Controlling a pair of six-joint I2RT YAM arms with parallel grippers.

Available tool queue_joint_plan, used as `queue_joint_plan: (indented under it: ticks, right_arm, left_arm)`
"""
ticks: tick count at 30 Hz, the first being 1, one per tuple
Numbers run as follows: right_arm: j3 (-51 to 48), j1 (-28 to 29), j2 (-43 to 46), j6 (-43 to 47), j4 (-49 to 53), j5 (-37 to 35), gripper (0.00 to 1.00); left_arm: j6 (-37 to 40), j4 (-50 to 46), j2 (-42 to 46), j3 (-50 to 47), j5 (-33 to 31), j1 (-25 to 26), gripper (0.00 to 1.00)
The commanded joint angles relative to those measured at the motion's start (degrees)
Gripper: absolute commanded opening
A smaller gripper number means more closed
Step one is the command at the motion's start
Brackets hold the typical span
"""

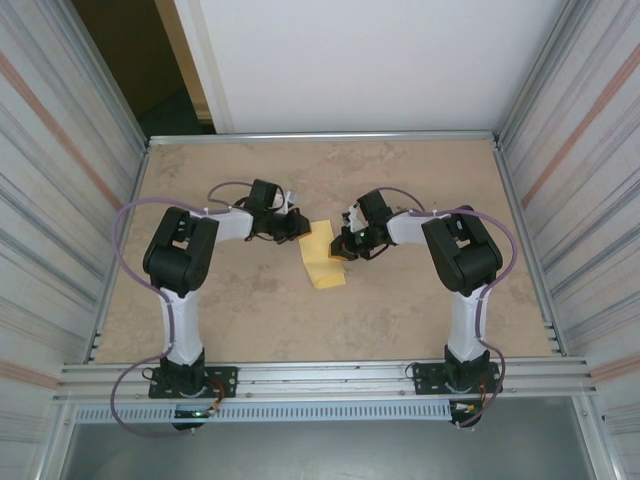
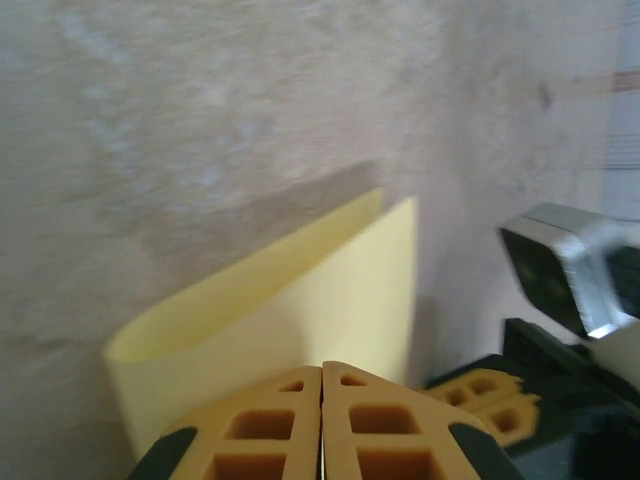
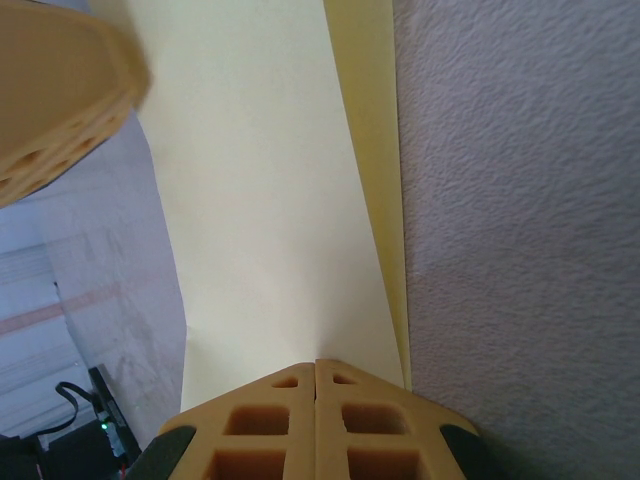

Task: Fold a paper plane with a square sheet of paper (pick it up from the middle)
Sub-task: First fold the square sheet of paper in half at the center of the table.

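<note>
The square sheet of paper (image 1: 322,256) is pale yellow and folded over into a loose double layer, lying mid-table between both arms. My left gripper (image 1: 303,226) is shut above the sheet's left edge; in the left wrist view the paper (image 2: 300,310) curves up beyond the closed fingertips (image 2: 322,372). My right gripper (image 1: 345,246) is shut on the right edge; in the right wrist view the paper (image 3: 270,200) stretches away from the closed tips (image 3: 316,365), its lower layer peeking out along the right side. The left gripper's finger (image 3: 50,90) shows at upper left. No paper plane is formed.
The beige tabletop (image 1: 420,300) is ringed by a metal frame, with corrugated walls left and right and a white panel at the back. The right arm's fingers (image 2: 490,395) and a metal block (image 2: 565,265) appear at the right of the left wrist view.
</note>
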State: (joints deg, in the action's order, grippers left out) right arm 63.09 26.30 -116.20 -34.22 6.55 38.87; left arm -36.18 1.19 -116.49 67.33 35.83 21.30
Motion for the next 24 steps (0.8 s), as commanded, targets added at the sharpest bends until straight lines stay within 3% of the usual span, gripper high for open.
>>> queue_joint_plan:
  ticks: [1,13,20,24]
  right_arm:
    - [-7.2,-1.4,-7.6,1.1,17.1,-17.1,0.05]
    - [-8.0,-1.5,-7.7,0.3,16.1,-17.7,0.05]
    - [-8.6,-1.4,-7.5,-0.5,15.5,-17.9,0.04]
    - [-8.8,-1.2,-7.1,-1.1,15.1,-17.9,0.04]
  left_arm:
    - [2.8,-6.0,-2.2,3.1,-4.5,-1.0,0.1]
    - [2.0,-4.2,-7.8,6.7,-4.1,-6.4,0.1]
    - [3.9,-12.7,-8.6,16.2,-3.3,-8.5,0.1]
    - [4.5,-14.1,-4.2,14.5,-2.6,-7.7,0.1]
